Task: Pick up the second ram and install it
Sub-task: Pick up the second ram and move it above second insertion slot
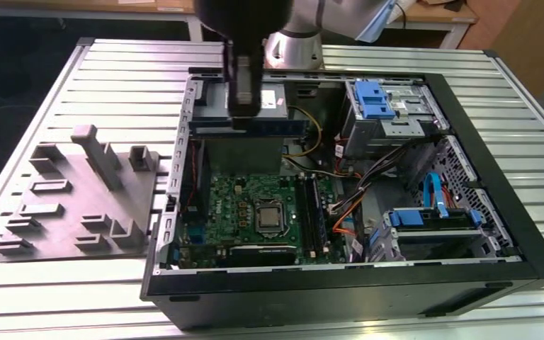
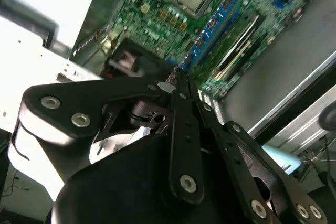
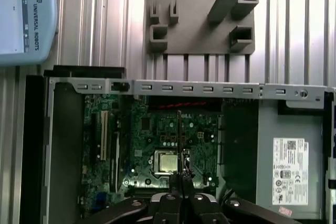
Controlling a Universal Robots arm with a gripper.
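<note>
My gripper (image 1: 244,106) hangs high over the open computer case (image 1: 499,234), above the case's rear part in the exterior view. In the first wrist view its fingers (image 3: 185,195) are shut on the second ram (image 3: 179,140), which I see edge-on as a thin dark strip standing out from the fingertips over the processor (image 3: 167,162). The green circuit board (image 1: 244,205) lies flat in the case below. Its long memory slots (image 1: 312,212) run beside the processor, at the exterior view's right of it. The second wrist view has the closed fingers (image 2: 181,129) above the board (image 2: 168,14).
A grey plastic tray (image 1: 74,212) with upright ribs lies on the slatted table at the exterior view's left. Inside the case are blue-tabbed drive bays (image 1: 376,99), a bundle of cables (image 1: 348,191) and a power supply. The case walls ring the board.
</note>
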